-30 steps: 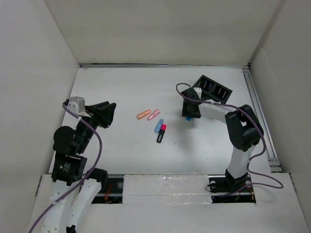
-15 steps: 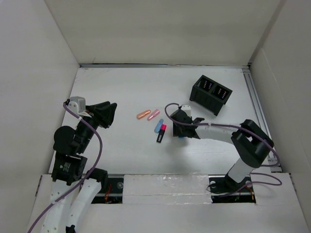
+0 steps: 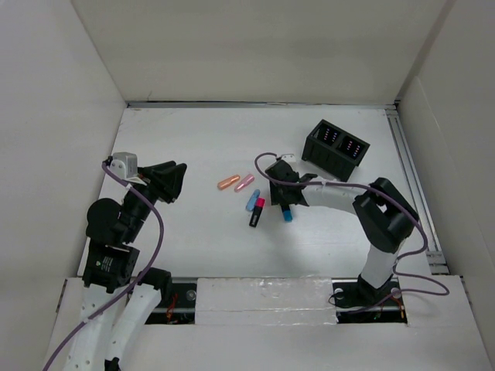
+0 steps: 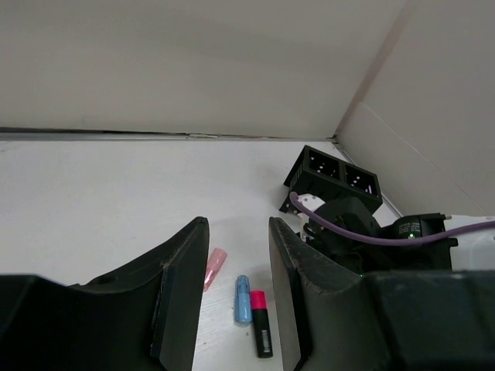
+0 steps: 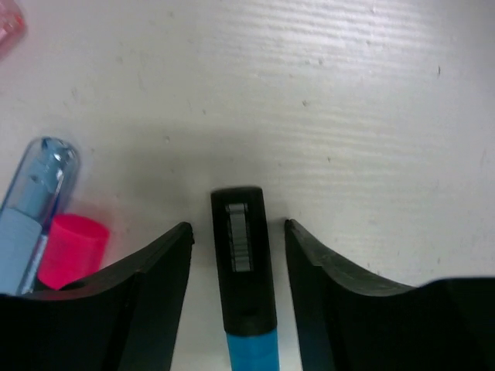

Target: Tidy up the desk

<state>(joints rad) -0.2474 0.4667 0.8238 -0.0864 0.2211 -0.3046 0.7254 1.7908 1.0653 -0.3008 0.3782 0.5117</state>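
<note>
The matte-white desk (image 3: 186, 135) carries a black two-compartment box (image 3: 336, 149) toward its far right corner. Near the middle lie an orange capsule (image 3: 228, 183) and a pink capsule (image 3: 245, 183) side by side. Below them a light-blue pen (image 3: 252, 199) lies just beside a pink-capped black marker (image 3: 257, 212), with a black-and-blue marker (image 3: 287, 216) to their right

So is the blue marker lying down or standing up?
Lying down. The marker rests flat on the desk, inside the open right gripper.
</note>
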